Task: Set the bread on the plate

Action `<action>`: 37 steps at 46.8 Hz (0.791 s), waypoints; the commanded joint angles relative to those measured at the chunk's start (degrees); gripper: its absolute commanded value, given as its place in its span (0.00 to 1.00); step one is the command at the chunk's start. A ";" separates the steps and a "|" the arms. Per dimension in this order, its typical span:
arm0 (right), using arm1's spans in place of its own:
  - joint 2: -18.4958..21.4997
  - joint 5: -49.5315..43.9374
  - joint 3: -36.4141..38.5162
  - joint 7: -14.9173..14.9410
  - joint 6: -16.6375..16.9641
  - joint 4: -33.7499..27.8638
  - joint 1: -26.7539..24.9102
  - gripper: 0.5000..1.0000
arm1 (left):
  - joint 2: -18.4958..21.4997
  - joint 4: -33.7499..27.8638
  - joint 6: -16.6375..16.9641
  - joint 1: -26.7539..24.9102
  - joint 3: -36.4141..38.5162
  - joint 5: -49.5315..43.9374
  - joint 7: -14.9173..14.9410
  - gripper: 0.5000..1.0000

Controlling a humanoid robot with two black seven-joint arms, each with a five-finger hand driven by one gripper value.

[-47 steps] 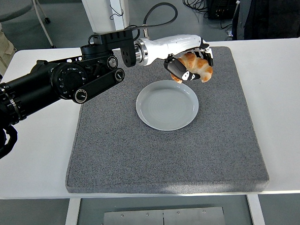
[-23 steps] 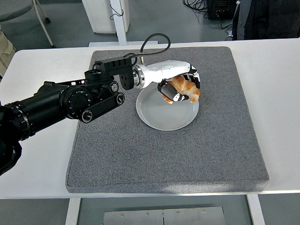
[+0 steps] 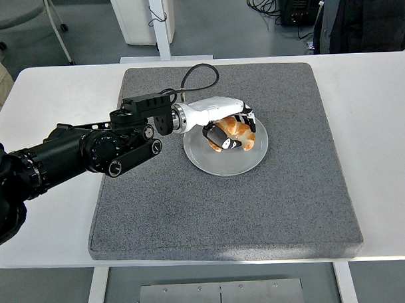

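Note:
A golden-brown piece of bread (image 3: 236, 132) is held in my left hand (image 3: 230, 132), whose white-shelled palm and black fingers curl around it. Hand and bread are low over the middle of the pale grey plate (image 3: 216, 161), which lies on the dark grey mat. I cannot tell whether the bread touches the plate. The black left arm (image 3: 89, 149) reaches in from the left edge. My right arm does not show.
The grey mat (image 3: 224, 210) covers the middle of the white table (image 3: 374, 119). A black cable (image 3: 193, 75) loops up behind the wrist. At the top right a person in dark clothes (image 3: 364, 16) stands behind the table; a chair and a sleeve show at the top left.
The left hand has carried the bread from the back right of the plate, towards me and downward, to low over the plate's middle. The arm has drawn back to the left.

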 commanded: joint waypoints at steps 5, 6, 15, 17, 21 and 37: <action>0.00 0.00 0.00 0.01 0.00 -0.05 -0.04 1.00 | -0.11 0.62 0.55 1.30 0.08 -0.23 0.01 0.00; 0.00 0.00 0.00 0.01 0.00 -0.05 -0.04 1.00 | -0.11 0.71 0.55 1.30 0.08 -0.31 0.01 0.00; 0.00 0.00 0.00 0.01 0.00 -0.05 -0.04 1.00 | -0.64 0.71 0.72 1.56 0.17 -0.49 0.01 0.00; 0.00 0.00 0.00 0.01 0.00 0.04 0.05 1.00 | -0.72 0.80 0.72 1.56 0.17 -0.49 0.01 0.00; 0.00 0.00 0.00 0.01 0.00 -0.05 -0.04 1.00 | -0.81 1.06 0.90 1.65 0.08 -0.49 0.01 0.00; 0.00 0.00 0.00 0.01 0.00 -0.05 -0.04 1.00 | -0.72 1.06 1.78 2.97 0.17 -0.67 0.01 0.00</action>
